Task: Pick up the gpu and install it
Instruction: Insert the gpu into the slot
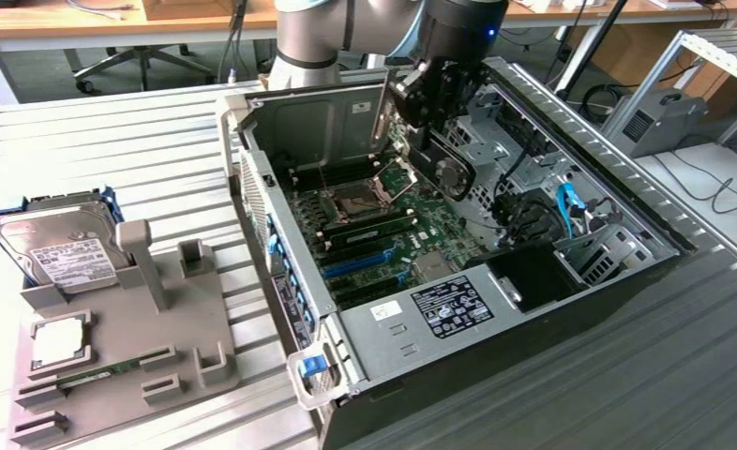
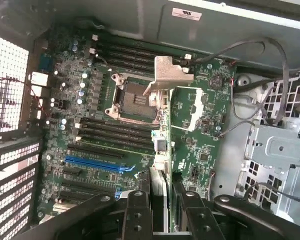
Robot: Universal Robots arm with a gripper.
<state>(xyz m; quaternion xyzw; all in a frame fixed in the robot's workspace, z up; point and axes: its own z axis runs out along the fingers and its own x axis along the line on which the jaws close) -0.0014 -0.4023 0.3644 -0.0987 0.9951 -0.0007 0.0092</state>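
Observation:
My gripper hangs over the open computer case, shut on the gpu. The gpu is a dark card with a round fan, and its silver bracket strip points toward the case's rear wall. In the wrist view the fingers clamp the gpu, which is seen edge-on, with its bracket at the far end. The card is held above the motherboard, apart from it. The blue slot lies off to one side of the card's edge.
At the exterior view's left a grey fixture holds a silver hard drive, a processor chip and a green memory stick. Inside the case are the power supply, drive cages and loose cables.

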